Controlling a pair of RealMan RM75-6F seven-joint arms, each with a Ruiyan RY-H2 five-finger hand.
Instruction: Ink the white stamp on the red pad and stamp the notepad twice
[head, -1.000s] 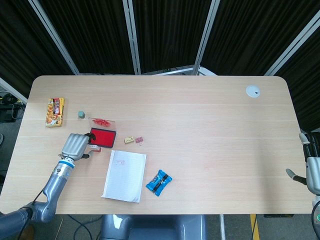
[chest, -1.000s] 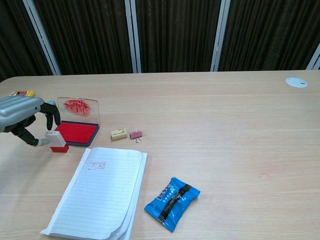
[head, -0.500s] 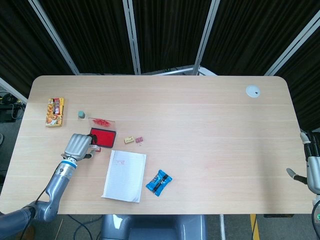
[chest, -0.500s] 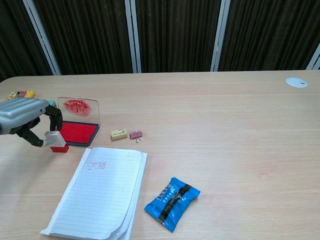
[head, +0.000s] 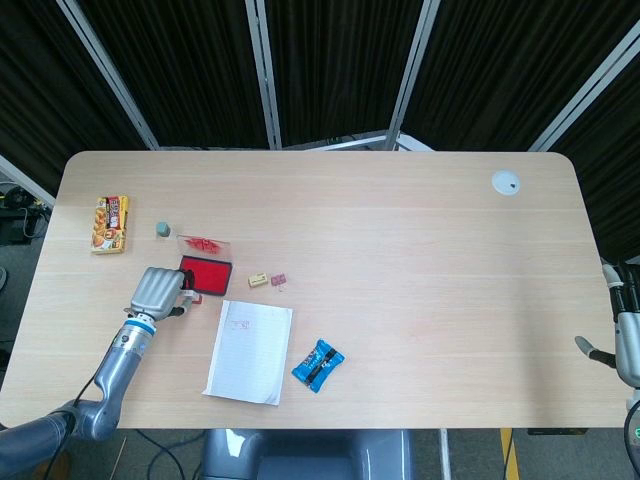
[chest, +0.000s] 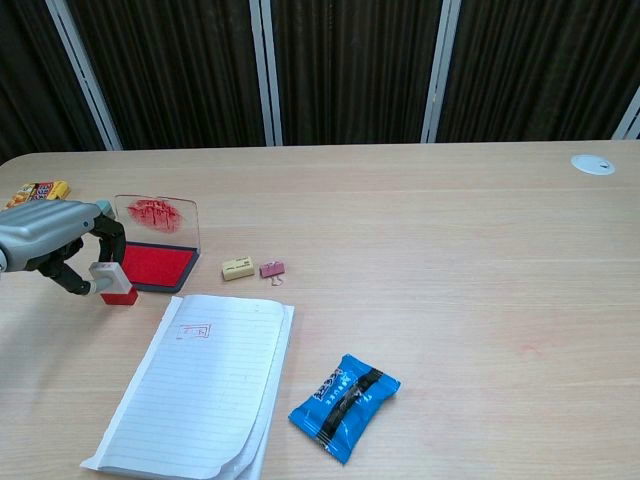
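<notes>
Lined white paper notepad (chest: 195, 390) lies flat w/ one red mark near its top, so a 2nd stamp is prob. due. Glossy red ink pad (chest: 152, 265), clear lid up, sits above it. Left hand (chest: 55, 240) has crept right, fingers curled round small white block stamp w/ red base (chest: 112, 283), apparently resting on the table beside pad.
</notes>
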